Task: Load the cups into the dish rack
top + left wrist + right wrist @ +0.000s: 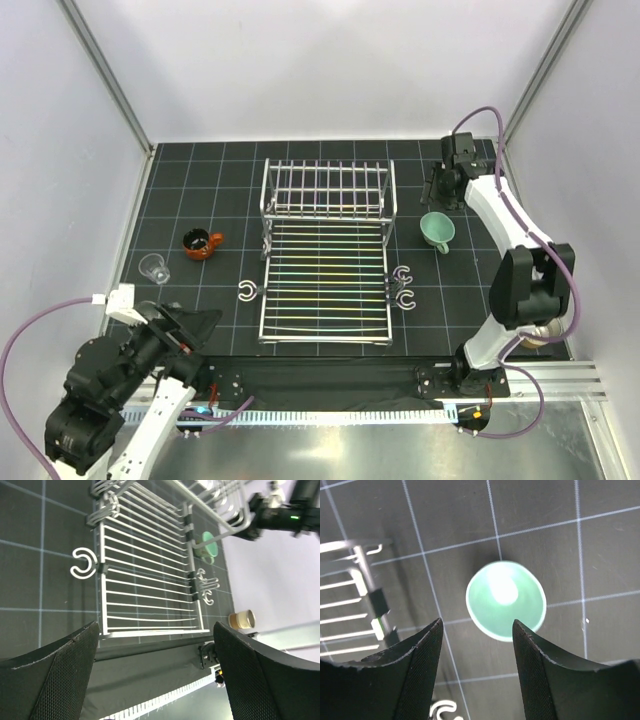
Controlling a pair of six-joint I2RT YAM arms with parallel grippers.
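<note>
Where one rack (325, 285) stands, four cups (202, 243) (154, 267) (437, 231) (242, 619) beside

Setting, as I see it from the remote station: a robotics lab test cell, not a kitchen. The dish rack (325, 338) stands on a black mat (200, 180) ruled with a white grid. Plain white panels (330, 60) close in the back and both sides, framed by grey metal posts (107, 75). The left arm (110, 390) and right arm (520, 290) are bolted near a slotted aluminium rail (560, 378) (purple cables (478, 111) loop off both).
</note>
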